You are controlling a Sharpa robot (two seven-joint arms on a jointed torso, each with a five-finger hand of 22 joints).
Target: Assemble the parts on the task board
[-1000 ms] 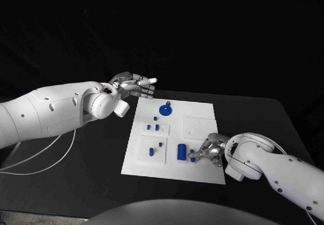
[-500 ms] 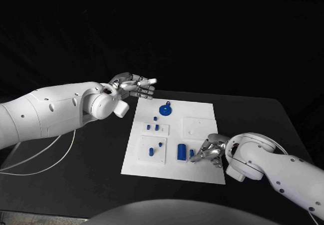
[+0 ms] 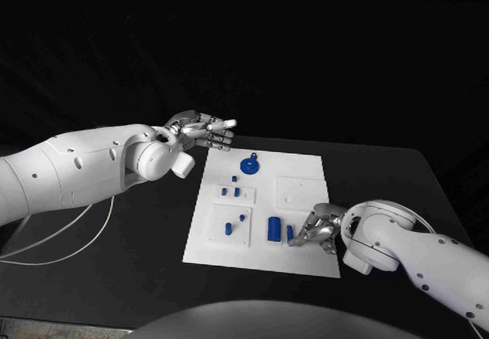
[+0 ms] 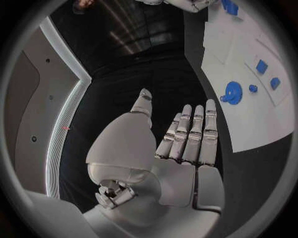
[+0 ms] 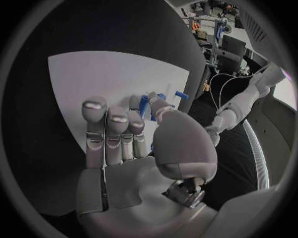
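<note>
Right hand (image 3: 316,229) pinching a blue part (image 5: 144,105) — wrist view; left hand (image 3: 206,129) spread, empty.

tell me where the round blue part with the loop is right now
In the head view the round blue part lies at the far end of the task board, just past the left hand, with two small blue pieces nearer the robot.

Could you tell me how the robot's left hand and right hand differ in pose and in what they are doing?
The left hand is off the far left corner of the task board, while the right hand is over the board's near right part. The left hand holds nothing, its fingers extended; the right hand's fingertips meet a small blue part, though a firm grip is unclear. Both are silver hands on white arms.
</note>
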